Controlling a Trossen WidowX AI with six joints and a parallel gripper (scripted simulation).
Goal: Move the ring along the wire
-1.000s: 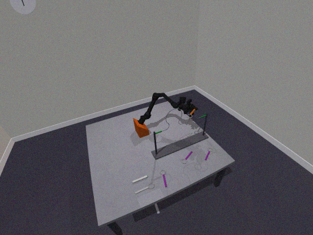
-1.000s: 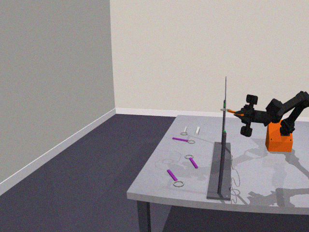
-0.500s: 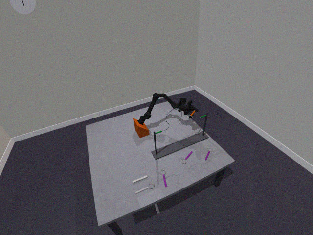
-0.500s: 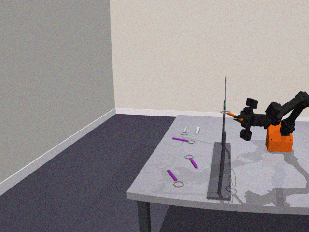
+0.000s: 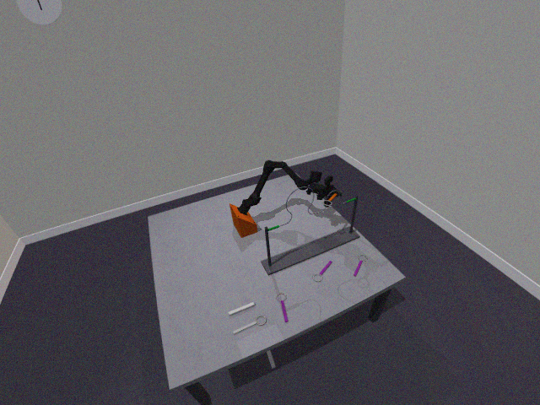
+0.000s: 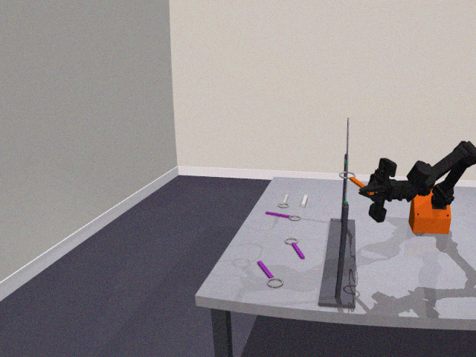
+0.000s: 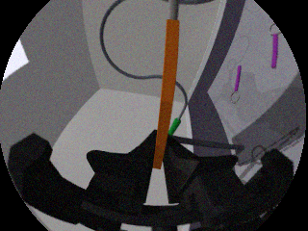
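My gripper (image 5: 336,193) (image 6: 367,190) (image 7: 158,133) is shut on the orange handle (image 5: 332,197) (image 6: 357,182) (image 7: 168,82), on the arm's side of the wire. The ring (image 5: 324,204) (image 6: 339,175) is held nearly flat, short of the green part (image 5: 350,201) by the right post (image 5: 353,215) (image 6: 341,249) in the top view. It overlaps the wire's line in the exterior view; whether the wire passes through it is too small to tell. In the wrist view only its stem and edge show at the top. The other green part (image 5: 273,228) joins the left post (image 5: 267,248).
The grey wire bends up in a loop between the posts, near the arm. The dark base (image 5: 307,253) (image 6: 329,265) joins the posts. Several purple-handled rings, a white-handled ring (image 5: 245,327) and a white bar (image 5: 240,309) lie on the table beyond the base.
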